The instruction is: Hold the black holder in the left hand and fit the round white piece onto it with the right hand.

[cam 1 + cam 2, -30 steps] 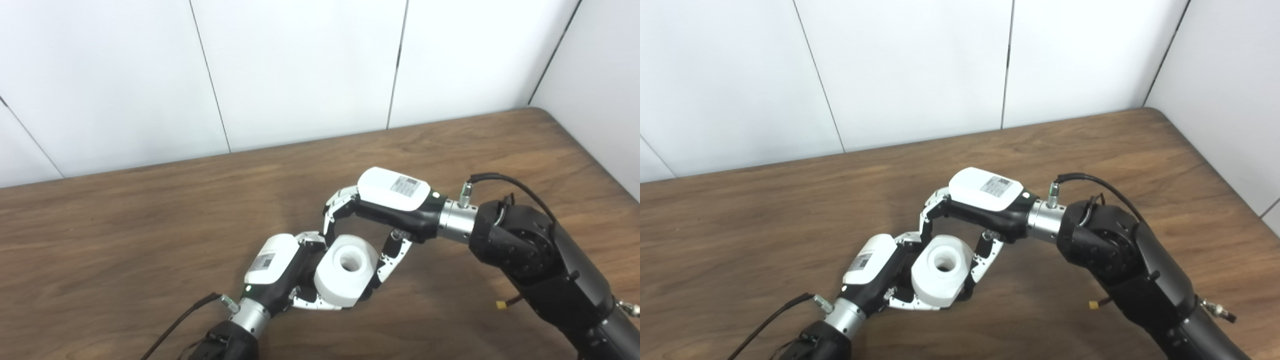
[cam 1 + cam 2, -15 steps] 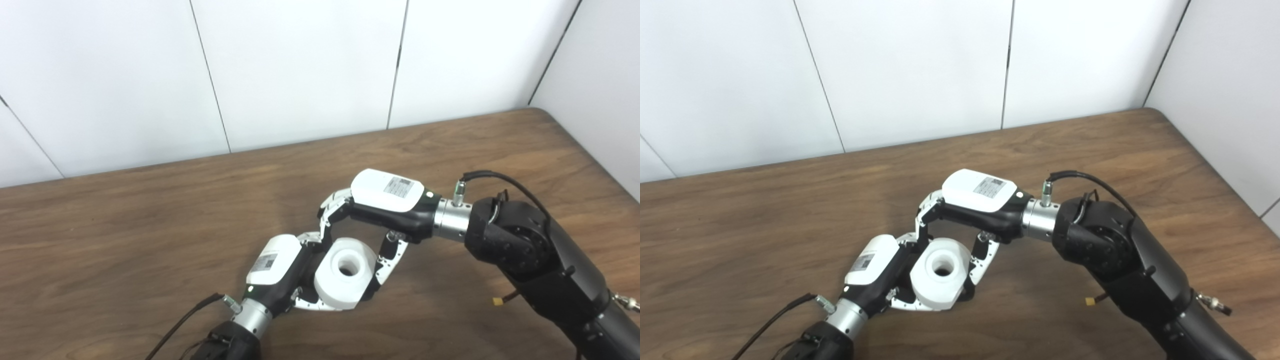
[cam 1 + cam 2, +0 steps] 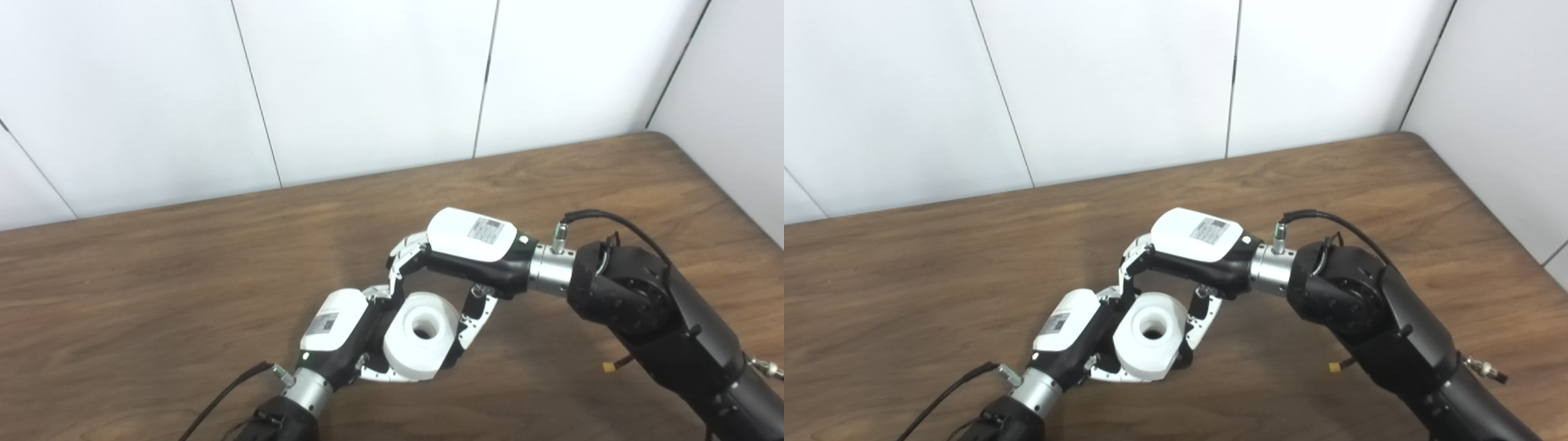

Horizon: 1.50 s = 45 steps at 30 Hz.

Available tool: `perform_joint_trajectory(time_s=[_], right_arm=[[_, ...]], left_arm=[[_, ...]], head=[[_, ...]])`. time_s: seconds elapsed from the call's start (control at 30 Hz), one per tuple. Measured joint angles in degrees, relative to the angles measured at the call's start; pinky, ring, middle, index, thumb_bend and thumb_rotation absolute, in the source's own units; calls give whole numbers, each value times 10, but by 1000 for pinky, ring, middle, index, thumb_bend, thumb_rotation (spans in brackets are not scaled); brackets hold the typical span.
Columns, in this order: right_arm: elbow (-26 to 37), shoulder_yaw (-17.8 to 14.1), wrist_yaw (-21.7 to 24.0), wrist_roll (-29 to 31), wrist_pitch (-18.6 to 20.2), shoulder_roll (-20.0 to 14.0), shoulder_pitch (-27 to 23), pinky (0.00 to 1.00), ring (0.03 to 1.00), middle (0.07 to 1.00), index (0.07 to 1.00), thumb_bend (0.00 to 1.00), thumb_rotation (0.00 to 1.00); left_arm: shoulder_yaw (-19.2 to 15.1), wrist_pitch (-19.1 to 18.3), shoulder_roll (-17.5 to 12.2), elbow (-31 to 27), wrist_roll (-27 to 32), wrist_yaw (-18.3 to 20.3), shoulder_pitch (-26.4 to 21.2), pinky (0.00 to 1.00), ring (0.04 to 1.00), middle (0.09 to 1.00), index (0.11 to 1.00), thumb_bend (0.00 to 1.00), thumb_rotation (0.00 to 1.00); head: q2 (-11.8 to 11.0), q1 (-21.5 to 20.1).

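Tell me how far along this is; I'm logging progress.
Done: the white piece is off the table, gripped between both hands. In hand: the right hand has fingers on each side of it; the left hand cups it from below. The black holder can't be made out, so whether it is seated is unclear. Left: confirm the fit, release.

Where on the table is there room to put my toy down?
The brown wooden table is bare across its left half, and along the back by the white wall. It is crowded near the front middle, where the left robot hand and right robot hand close around the round white piece.
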State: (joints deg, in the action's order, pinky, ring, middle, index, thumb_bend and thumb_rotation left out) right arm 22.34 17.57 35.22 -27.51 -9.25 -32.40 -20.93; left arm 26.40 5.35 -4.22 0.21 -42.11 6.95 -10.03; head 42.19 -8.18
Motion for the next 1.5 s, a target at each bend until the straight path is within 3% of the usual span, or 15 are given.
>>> perform_joint_trajectory(time_s=[0.5, 0.97, 1.13, 1.37, 1.5], right_arm=[[-43, 23, -59, -8, -22, 12, -1, 642, 771, 663, 477, 523, 130], [-56, 38, -79, -12, -18, 13, -3, 625, 785, 672, 476, 523, 131], [-44, 49, -67, -21, 9, 10, -9, 641, 792, 669, 477, 523, 132], [1, 70, -6, -72, 89, 8, -32, 675, 773, 667, 476, 523, 133], [14, 73, 9, -94, 105, 9, -34, 665, 753, 659, 477, 523, 133]], left_arm=[[-2, -23, -8, -20, -7, 5, 9, 952, 845, 713, 483, 523, 56], [1, -28, -10, -20, -9, 2, 10, 962, 844, 710, 482, 523, 57], [2, -29, -10, -20, -11, -1, 10, 964, 845, 713, 483, 523, 57], [3, -29, -8, -17, -11, -4, 10, 975, 845, 714, 482, 523, 57], [3, -29, -6, -16, -11, -5, 10, 981, 847, 716, 483, 523, 56]], head=[[3, 11], [6, 12], [4, 10], [1, 11], [1, 13]])
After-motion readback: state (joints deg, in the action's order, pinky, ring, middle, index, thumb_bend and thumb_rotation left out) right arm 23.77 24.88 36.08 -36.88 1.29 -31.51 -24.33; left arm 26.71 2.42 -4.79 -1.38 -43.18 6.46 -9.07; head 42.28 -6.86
